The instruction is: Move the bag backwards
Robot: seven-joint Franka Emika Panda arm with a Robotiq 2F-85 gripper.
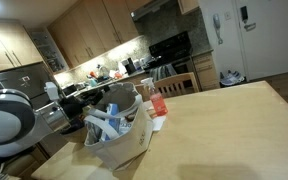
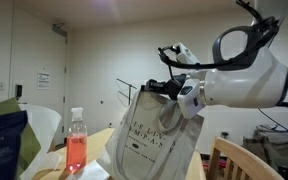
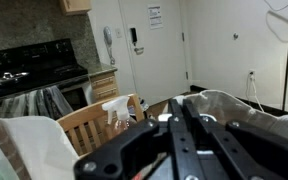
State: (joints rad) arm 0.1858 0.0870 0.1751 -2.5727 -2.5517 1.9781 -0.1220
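The bag (image 2: 149, 140) is a large off-white fabric tote with dark print. It stands on the wooden table (image 1: 224, 130) and also shows in an exterior view (image 1: 122, 135) with blue and white items inside. My gripper (image 2: 170, 88) is at the bag's top rim and pulls the fabric up there. In the wrist view the fingers (image 3: 180, 125) are pressed together, with the bag's cloth (image 3: 246, 108) spread on both sides of them. The exact pinch point is hidden.
A clear bottle of red liquid (image 2: 76, 148) stands beside the bag, also in an exterior view (image 1: 157, 101). A wooden chair (image 3: 92, 125) and a spray bottle (image 3: 115, 113) are close by. A green packet (image 2: 4, 140) lies at the edge. Kitchen counters and stove (image 1: 171, 47) stand behind.
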